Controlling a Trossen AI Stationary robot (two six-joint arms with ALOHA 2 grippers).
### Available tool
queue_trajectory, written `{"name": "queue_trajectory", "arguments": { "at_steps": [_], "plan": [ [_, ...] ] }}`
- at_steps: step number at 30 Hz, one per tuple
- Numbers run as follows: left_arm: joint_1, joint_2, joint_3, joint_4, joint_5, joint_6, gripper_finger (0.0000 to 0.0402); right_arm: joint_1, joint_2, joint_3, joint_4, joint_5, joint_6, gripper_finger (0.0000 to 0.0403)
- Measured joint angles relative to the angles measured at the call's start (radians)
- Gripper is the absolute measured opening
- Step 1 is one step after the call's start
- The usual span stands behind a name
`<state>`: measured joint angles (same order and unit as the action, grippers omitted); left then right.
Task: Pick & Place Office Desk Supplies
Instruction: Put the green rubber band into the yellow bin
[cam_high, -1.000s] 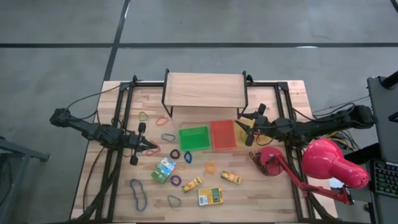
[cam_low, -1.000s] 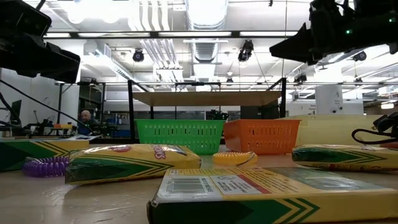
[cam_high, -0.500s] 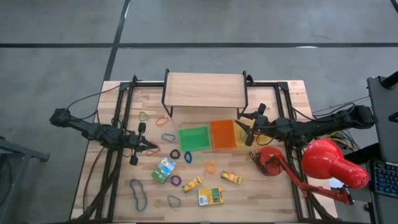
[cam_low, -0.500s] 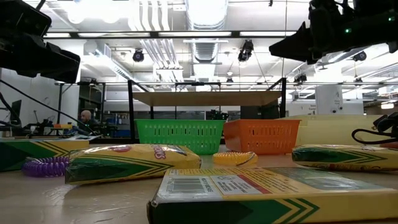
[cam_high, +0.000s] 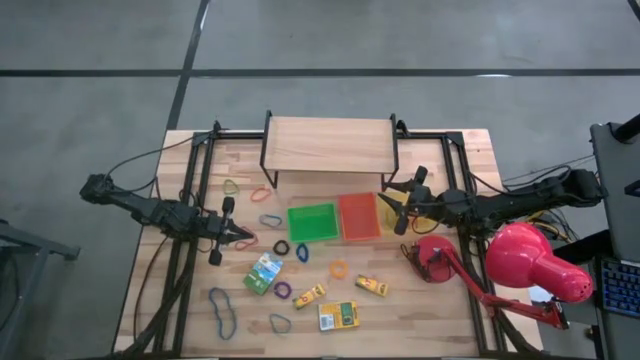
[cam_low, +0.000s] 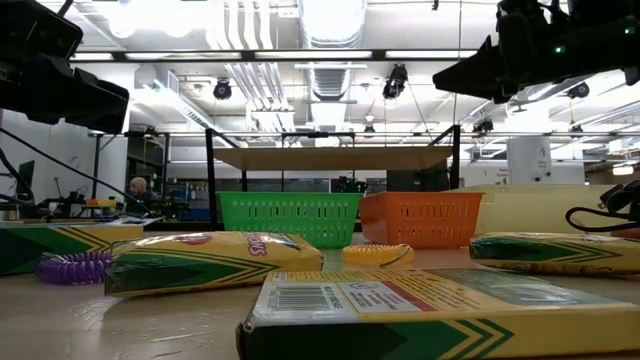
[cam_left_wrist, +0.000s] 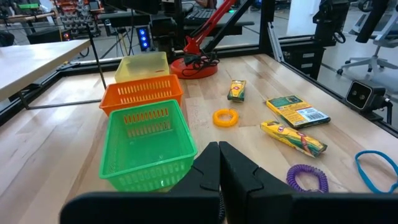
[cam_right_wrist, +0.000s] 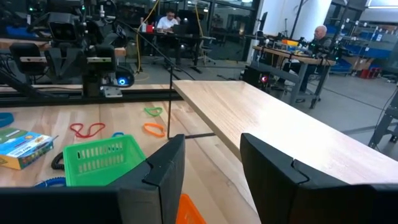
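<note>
While the rubber bands (cam_high: 221, 309) lay scattered across the table and the crayon boxes (cam_high: 338, 316) on its front half, nothing had moved in the last second. Right gripper (cam_high: 398, 206) hung open and empty beside the orange tray (cam_high: 358, 216); left gripper (cam_high: 246, 238) was shut, empty. No pick begun.

The orange tray (cam_right_wrist: 188, 212) in the right wrist view shows only a corner between the right arm's own fingers (cam_right_wrist: 160, 171), the rest cut off at 6 o'clock. In the low view the nearest printed box (cam_low: 440, 312) runs off the 6 o'clock edge, and a box at 9 o'clock (cam_low: 40, 244) is cut by the frame. The yellow tray (cam_high: 388, 212) in the high view is mostly covered by the right gripper (cam_high: 396, 208). The rubber bands (cam_high: 222, 310) there are small, but their colours can be told apart
</note>
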<state>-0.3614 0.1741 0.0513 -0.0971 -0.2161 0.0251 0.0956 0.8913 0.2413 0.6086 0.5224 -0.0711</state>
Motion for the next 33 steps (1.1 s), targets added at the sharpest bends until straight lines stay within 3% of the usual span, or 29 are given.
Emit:
{"name": "queue_trajectory", "arguments": {
  "at_steps": [5,9,16,21,24,29,33],
  "plan": [
    [0.0,0.0,0.0,0.005,0.0,-0.018,0.0001,0.0,0.0,0.0,0.0,0.0,0.0,0.0154],
    [0.0,0.0,0.0,0.01,0.002,-0.195,0.0001,0.0,0.0,0.0,0.0,0.0,0.0,0.0157],
    [0.003,0.066,0.122,-0.178,-0.218,-0.327,0.0001,0.0,0.0,0.0,0.0,0.0,0.0,0.0149],
    [0.003,0.187,0.284,-0.296,-0.335,-0.382,0.0001,0.0,0.0,0.0,-0.001,0.0,0.0,0.0144],
    [0.01,0.287,0.402,-0.461,-0.397,-0.477,0.0001,0.0,0.0,0.0,-0.001,0.0,0.0,0.0144],
    [0.054,0.484,0.554,-0.736,-0.404,-0.706,0.0004,0.0,0.0,0.0,-0.001,0.0,0.0,0.015],
    [0.125,0.626,0.614,-0.867,-0.356,-0.928,0.0033,0.0,0.0,0.0,-0.002,0.0,0.0,0.0153]
  ]
}}
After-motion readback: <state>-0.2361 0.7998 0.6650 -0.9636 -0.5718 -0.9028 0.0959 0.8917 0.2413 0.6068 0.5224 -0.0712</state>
